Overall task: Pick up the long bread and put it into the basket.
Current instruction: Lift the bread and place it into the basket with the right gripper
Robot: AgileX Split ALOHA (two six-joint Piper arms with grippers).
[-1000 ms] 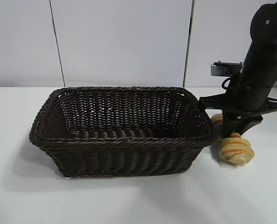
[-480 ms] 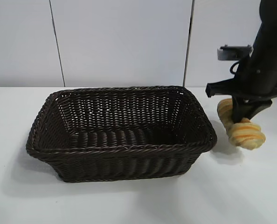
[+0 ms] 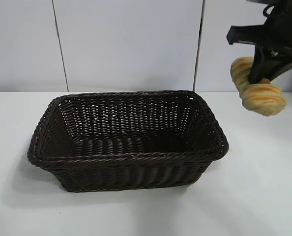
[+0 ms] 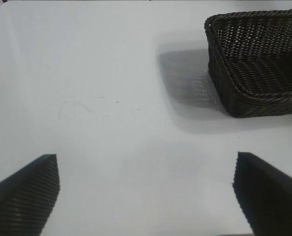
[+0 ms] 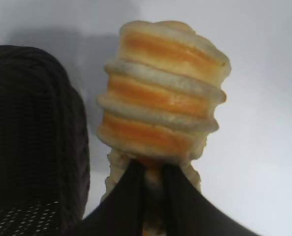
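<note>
Above table, right of basket (image 3: pixel 128 156) | long bread (image 3: pixel 260 91) clamped in right jaws

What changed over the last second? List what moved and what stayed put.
The right gripper, shut on the long bread, lifted it off the table to well above the rim of the basket. The basket shifted slightly early on, then stayed, with nothing in it. The bread stays right of the basket.
</note>
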